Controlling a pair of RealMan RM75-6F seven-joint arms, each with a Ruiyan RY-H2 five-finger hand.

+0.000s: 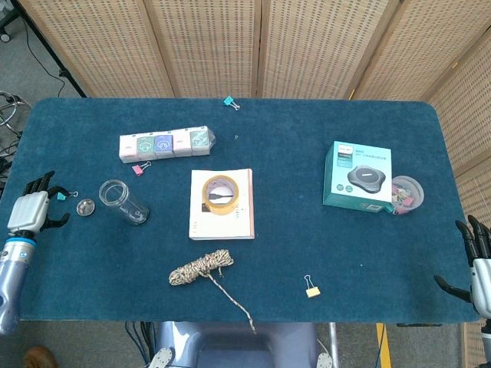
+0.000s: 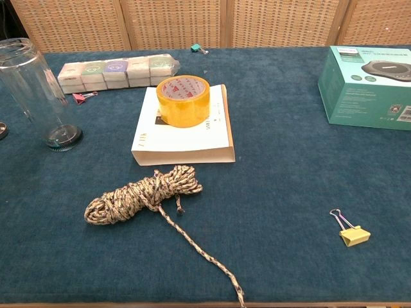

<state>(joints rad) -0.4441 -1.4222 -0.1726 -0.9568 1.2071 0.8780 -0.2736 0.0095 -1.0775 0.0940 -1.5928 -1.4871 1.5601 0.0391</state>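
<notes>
On the blue desk [image 1: 322, 123] I'm going big to small. The teal box [image 1: 358, 175] is sitting on the right side, with a round tub of clips [image 1: 406, 192] touching its near right corner. The white booklet [image 1: 222, 224] is lying mid-desk and carrying the yellow tape roll [image 2: 183, 106]. A row of small boxes [image 1: 165, 143] is lying behind that to the left, and a rope bundle [image 1: 201, 267] is trailing a loose end toward the near edge. The glass jar [image 1: 123, 202] is standing upright at the left, open and empty. Just beside it, on the side toward my left hand, a small metal lid [image 1: 86, 206] is lying flat. Beyond the lid, the teal clip [image 1: 61, 195] is lying near the fingertips.

Step, as I'm judging it: approach only, nothing grasped. My left hand [image 1: 32, 208] is hovering over the desk's left edge, fingers spread wide and holding nothing. I can't tell if a fingertip is touching the teal clip. A pick here would call for moving in toward clip, lid or jar. It would also need the fingers narrowed a lot for anything that small and flat.

My right hand [image 1: 479, 264] is hanging off the right edge, also spread wide and empty, well apart from everything. The nearest loose item to it is the tub of clips.
</notes>
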